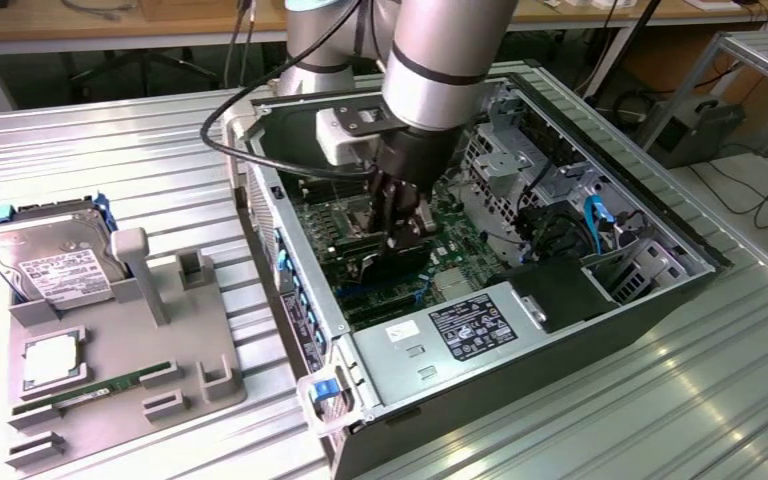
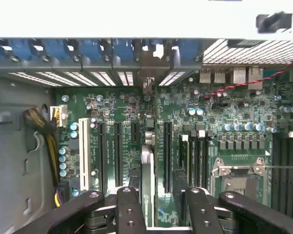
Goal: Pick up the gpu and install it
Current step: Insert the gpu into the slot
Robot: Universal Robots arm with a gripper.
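Pincer: at frame bottom, pinching gpu edge-on above motherboard slots, frame centre. Risk, judged: misalignment with slot could jam or tilt card.

This is a robotics lab or electronics workshop. An open computer case lies on its side on a ribbed metal worktop, its green motherboard bared, with a robot arm reaching into it. To the exterior view's left of the case, a grey fixture tray holds a hard drive and other parts. Behind the case stand wooden benches with loose cables trailing across the floor.
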